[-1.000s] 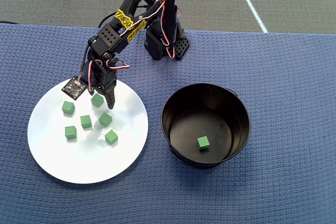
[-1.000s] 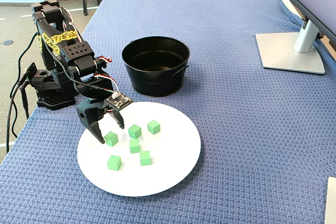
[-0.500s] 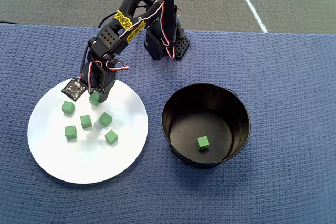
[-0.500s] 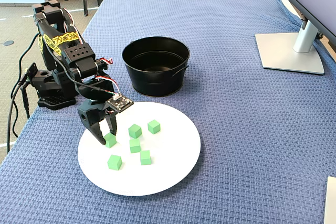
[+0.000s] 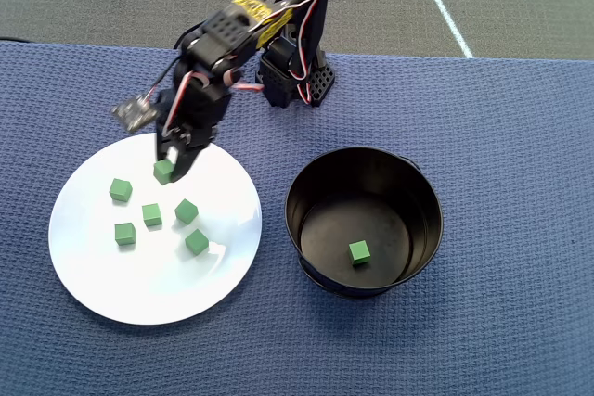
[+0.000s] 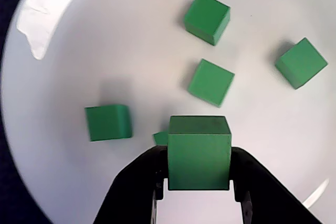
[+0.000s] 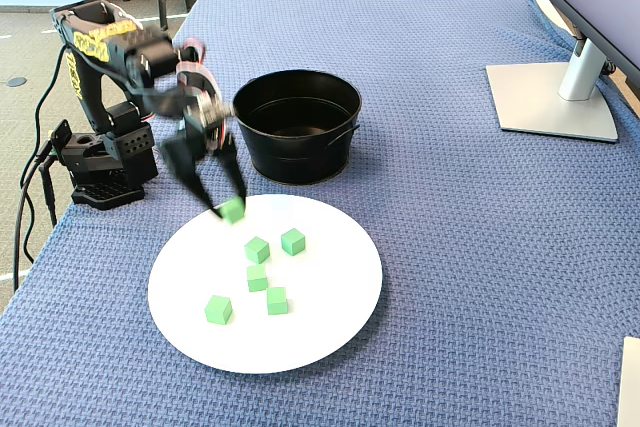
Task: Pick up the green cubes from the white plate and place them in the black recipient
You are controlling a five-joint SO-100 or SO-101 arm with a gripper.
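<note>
My gripper (image 6: 199,169) is pinching one green cube (image 6: 199,153) squarely between its two fingers, one flat face against each, which is why the cube sits level and has not twisted. In the overhead view the held cube (image 5: 164,171) hangs over the white plate (image 5: 139,294) near its far rim, on the side closest to my base. In the fixed view it looks clear of the plate surface, though motion blur on my arm there makes the gap hard to judge.

Five more cubes lie loose on the plate (image 5: 152,214), spread around its middle as the overhead view shows it, apart from one another, so I judge each can be taken without knocking a neighbour. One cube (image 5: 359,251) already rests on the floor of the black recipient (image 5: 306,173), which stands on the blue-covered desk (image 5: 520,136) just beside the plate's right edge. That keeps my carry short; I judge the next move is to swing over the pot's tall wall and release.

In the wrist view only four loose cubes show whole. A green sliver (image 6: 160,138) peeks out beside the held cube, most likely the fifth, mostly hidden behind it. The pot is out of that view, and in the fixed view its inside is too dark to show the cube.
</note>
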